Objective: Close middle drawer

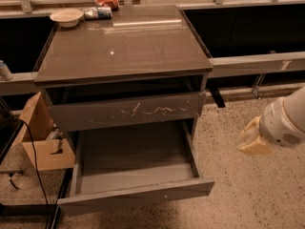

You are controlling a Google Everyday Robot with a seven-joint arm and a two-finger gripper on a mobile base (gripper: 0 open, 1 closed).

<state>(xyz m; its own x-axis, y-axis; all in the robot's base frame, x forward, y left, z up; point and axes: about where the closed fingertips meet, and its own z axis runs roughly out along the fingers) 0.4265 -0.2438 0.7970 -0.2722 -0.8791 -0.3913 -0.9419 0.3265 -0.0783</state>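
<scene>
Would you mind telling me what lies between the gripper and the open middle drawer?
In the camera view, only bare speckled floor lies between the gripper, hanging at the right, and the pulled-out middle drawer.

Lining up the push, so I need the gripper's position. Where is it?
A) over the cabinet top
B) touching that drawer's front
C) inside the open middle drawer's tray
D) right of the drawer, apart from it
D: the gripper hangs over the floor to the right of the middle drawer, touching nothing.

1 middle drawer [136,168], 1 scratched drawer front [126,111], 1 bowl [66,16], 1 box [42,140], 1 gripper [253,138] at right
</scene>
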